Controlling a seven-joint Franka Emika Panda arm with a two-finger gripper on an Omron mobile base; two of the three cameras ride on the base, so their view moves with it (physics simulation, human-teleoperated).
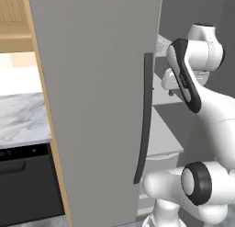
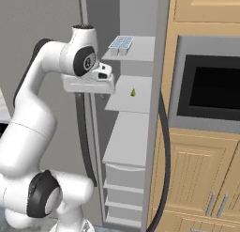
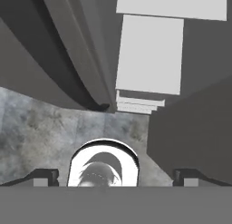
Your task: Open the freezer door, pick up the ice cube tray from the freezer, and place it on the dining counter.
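The freezer door (image 1: 96,106) stands swung open, its dark bar handle (image 1: 146,120) facing away to the right. Inside the freezer (image 2: 129,132), the pale blue-grey ice cube tray (image 2: 122,44) lies on the top shelf. My gripper (image 2: 91,95) hangs in front of the shelves, just left of and below the tray, pointing down. It is open and holds nothing. In the hand view the fingertips (image 3: 45,175) stand wide apart over the floor, with the freezer's shelves and drawers (image 3: 149,55) above them. The gripper (image 1: 169,89) also shows beyond the door's edge. The dining counter is out of view.
A small yellow-green item (image 2: 133,92) sits on the second shelf. A black built-in oven (image 2: 211,88) in wood cabinets stands right of the freezer. Between them a grey door edge carries a curved dark handle (image 2: 162,151). A marble counter (image 1: 23,116) over a black appliance lies left of the door.
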